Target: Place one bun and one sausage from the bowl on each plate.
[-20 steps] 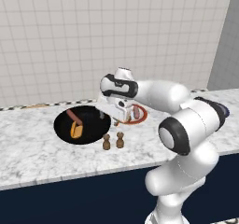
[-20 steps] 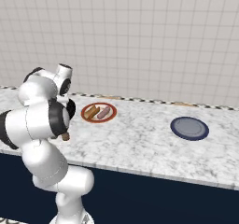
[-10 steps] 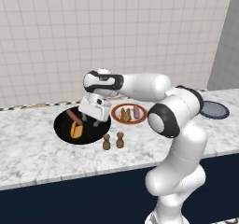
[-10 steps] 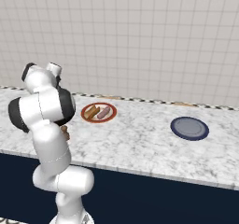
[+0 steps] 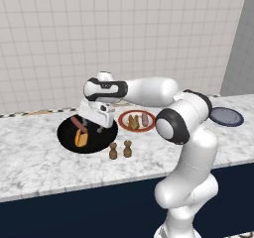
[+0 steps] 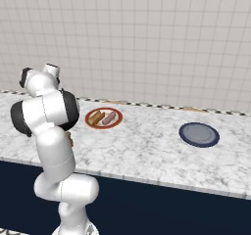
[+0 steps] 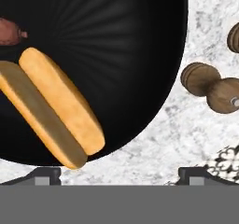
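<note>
gripper (image 5: pixel 92 128) spread wide, empty, over bowl (image 5: pixel 67 133) | bun (image 7: pixel 51 106) and sausage (image 5: pixel 79 123) lie in bowl | risk: bun sits off to one side of the fingers, so a straight descent could clip its edge

We see a glossy black bowl (image 7: pixel 140 55), a golden-tan bun (image 7: pixel 51 106), a white plate (image 5: pixel 124 119) rimmed red-brown, a dark blue plate (image 6: pixel 198 134), and grey-veined white marble counter (image 6: pixel 142 155).
</note>
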Motion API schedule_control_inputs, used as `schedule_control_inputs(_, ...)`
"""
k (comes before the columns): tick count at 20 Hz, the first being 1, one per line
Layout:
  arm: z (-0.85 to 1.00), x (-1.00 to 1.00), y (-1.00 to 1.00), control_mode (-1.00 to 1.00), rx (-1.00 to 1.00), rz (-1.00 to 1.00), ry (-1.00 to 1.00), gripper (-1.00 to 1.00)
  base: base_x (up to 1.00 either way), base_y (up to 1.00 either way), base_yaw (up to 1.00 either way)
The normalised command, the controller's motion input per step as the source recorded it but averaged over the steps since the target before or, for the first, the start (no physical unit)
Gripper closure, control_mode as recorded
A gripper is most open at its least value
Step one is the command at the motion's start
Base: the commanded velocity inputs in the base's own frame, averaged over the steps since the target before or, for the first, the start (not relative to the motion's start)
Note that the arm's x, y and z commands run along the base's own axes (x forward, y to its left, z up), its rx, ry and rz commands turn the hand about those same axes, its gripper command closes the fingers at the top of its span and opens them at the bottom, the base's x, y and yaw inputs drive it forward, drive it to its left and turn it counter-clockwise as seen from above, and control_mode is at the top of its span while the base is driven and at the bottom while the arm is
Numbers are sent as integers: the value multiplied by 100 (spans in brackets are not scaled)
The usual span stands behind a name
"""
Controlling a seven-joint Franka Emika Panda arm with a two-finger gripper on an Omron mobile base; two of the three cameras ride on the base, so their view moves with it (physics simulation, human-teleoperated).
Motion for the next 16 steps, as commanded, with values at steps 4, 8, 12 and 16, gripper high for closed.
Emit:
schedule_control_inputs(4, -1, 0, 0, -100, 19, 36, -8, -100, 0, 0, 0)
schedule_control_inputs(8, -28, 0, 0, -100, 16, 34, -15, -100, 0, 0, 0)
schedule_control_inputs(12, -15, 0, 2, -100, 10, 10, -29, -100, 0, 0, 0)
schedule_control_inputs(16, -1, 0, 31, -100, 12, -8, -15, -100, 0, 0, 0)
